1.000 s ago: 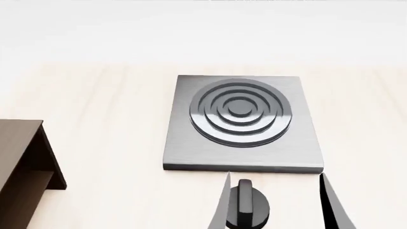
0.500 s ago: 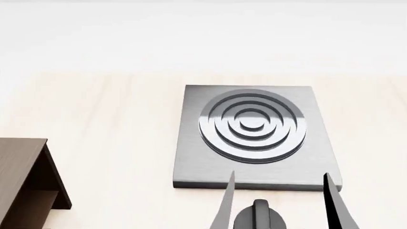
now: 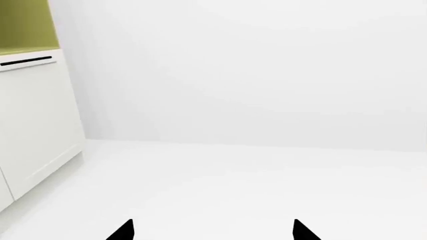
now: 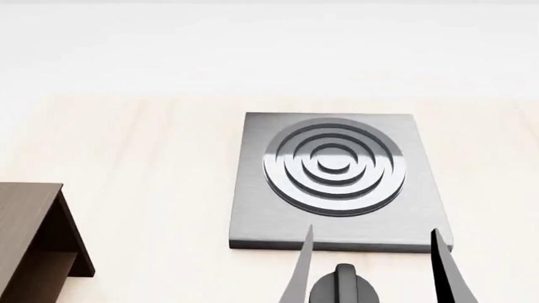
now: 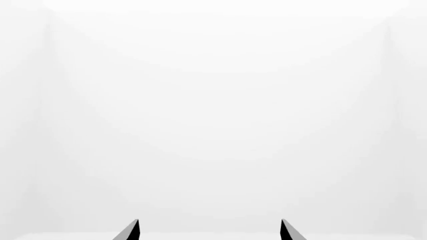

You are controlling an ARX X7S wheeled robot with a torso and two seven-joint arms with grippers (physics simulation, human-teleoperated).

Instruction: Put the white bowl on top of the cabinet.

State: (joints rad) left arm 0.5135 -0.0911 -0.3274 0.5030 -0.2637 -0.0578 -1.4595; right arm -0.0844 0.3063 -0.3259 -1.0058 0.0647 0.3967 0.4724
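Table [image 4: 143, 158]: pale wood. Your body has moved closer since a second ago, sliding the stove and cabinet down the frame, then held.
Stove plate [image 4: 337, 180]: grey, ringed, mid-table.
Cabinet [image 4: 29, 208]: dark brown, at the table's left edge, top bare.
Right gripper [image 4: 375, 268]: two fingers spread wide, holding nothing, with a dark knob-like part between them.
Left gripper [image 3: 212, 231]: seen only in its wrist view, tips apart, empty, facing a white cupboard [image 3: 37, 120].
White bowl: in none of your views; you likely must look further.
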